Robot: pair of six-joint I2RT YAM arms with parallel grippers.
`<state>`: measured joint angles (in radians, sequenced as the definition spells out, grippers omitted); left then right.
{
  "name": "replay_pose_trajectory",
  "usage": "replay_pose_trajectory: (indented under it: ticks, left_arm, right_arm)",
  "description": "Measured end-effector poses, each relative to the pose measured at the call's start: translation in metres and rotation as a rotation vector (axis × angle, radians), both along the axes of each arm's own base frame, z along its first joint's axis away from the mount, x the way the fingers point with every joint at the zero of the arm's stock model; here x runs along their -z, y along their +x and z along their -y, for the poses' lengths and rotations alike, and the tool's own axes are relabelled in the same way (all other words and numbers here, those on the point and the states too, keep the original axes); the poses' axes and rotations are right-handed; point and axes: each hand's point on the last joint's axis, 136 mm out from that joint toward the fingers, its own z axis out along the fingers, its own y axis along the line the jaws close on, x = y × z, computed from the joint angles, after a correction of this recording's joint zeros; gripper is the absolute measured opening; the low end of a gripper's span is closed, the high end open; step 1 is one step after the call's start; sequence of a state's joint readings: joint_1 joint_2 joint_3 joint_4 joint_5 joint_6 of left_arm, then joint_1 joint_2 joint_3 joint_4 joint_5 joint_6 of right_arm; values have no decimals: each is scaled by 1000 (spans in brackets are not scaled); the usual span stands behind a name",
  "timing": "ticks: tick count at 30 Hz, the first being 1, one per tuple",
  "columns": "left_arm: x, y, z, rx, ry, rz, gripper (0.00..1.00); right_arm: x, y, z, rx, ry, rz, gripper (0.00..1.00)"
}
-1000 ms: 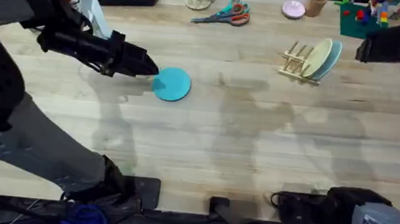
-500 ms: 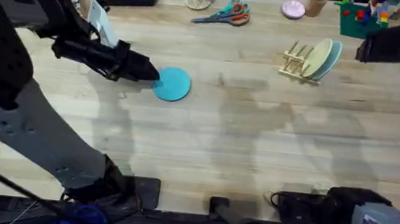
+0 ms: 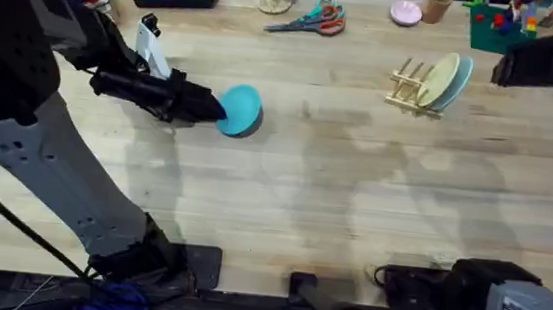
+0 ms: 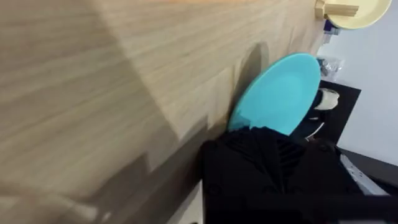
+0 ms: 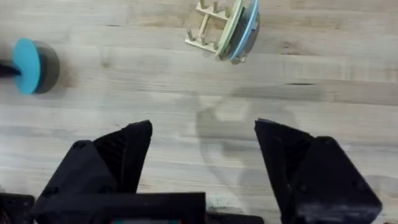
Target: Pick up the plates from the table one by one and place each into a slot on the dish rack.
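One teal plate (image 3: 241, 109) stands tilted up off the table (image 3: 282, 206), pinched at its near-left rim by the left gripper (image 3: 212, 106), left of centre. Its wrist view shows the black fingers (image 4: 273, 162) clamped on the plate's lower rim, the disc (image 4: 280, 93) leaning up from the wood — a tilt that reads only as a narrowed oval from overhead. Bare planks stretch wide between plate and dish rack (image 3: 410, 84), far right, where a pale yellow-green plate (image 3: 440, 79) and a light blue plate (image 3: 457, 84) stand upright on edge among the pegs. Scissors (image 3: 313, 20) lie near the far edge. From high above — the right gripper (image 5: 204, 146) hangs with jaws spread wide.
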<state>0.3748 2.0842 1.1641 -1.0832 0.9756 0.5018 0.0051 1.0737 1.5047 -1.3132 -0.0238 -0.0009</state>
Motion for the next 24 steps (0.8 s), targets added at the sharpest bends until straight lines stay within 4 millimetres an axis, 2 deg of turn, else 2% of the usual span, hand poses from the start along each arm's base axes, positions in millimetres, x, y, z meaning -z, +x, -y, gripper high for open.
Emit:
replay_pose_trajectory:
  ticks: [9,15,24]
  left_arm:
    - [0,0,0,0,0,0,41]
    - [0,0,0,0,0,0,41]
    - [0,0,0,0,1,1,41]
  right_arm:
    - [0,-1,-5,-17,25,-2,994]
    - [5,6,-34,-91,178,-50,995]
    - [28,43,-74,-163,372,-170,992]
